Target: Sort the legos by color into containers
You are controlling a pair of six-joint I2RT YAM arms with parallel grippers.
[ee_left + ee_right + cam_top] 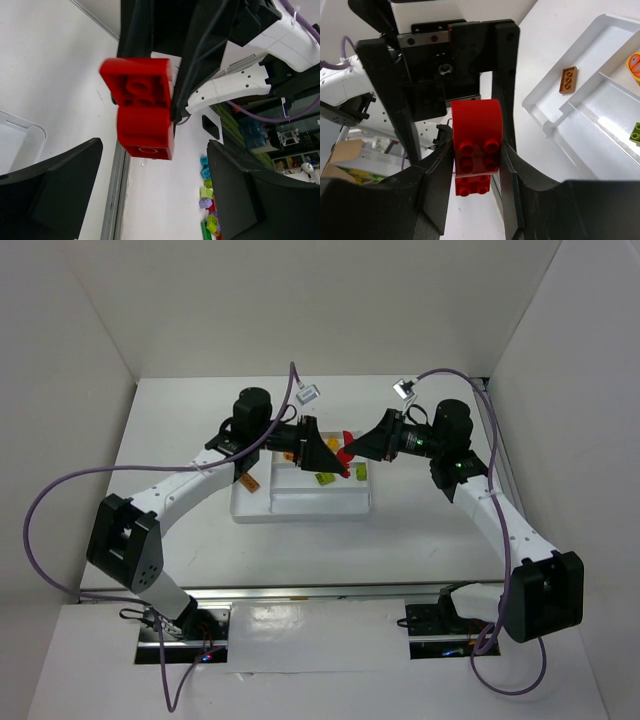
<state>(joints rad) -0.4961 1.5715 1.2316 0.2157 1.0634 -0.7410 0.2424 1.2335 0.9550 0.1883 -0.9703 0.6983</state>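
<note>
The two arms meet nose to nose above the white rectangular plastic tray (300, 508) on the white worktop (180, 420). The right claw (476, 167) is closed down tight on a red plastic lego piece (475, 145), which looks like two studded bricks stuck together; a black finger presses against each side of it and it is held up in the air, over the far part of the tray. The left claw (154, 150) faces it with its jaws spread wide. In its own wrist view the red piece hangs between the two black fingers (55, 190) with a clear gap on either side, so this claw has hold of nothing. Down in the tray a flat orange plastic brick (568, 80) lies in the tall side section. A lime green plastic brick (635, 132) lies in one of the long sections, and a small lime green plastic brick (360, 472) sits near the tray's right end, just below the claws in the overhead view. Which long section the one near the right end is in I cannot tell.
</note>
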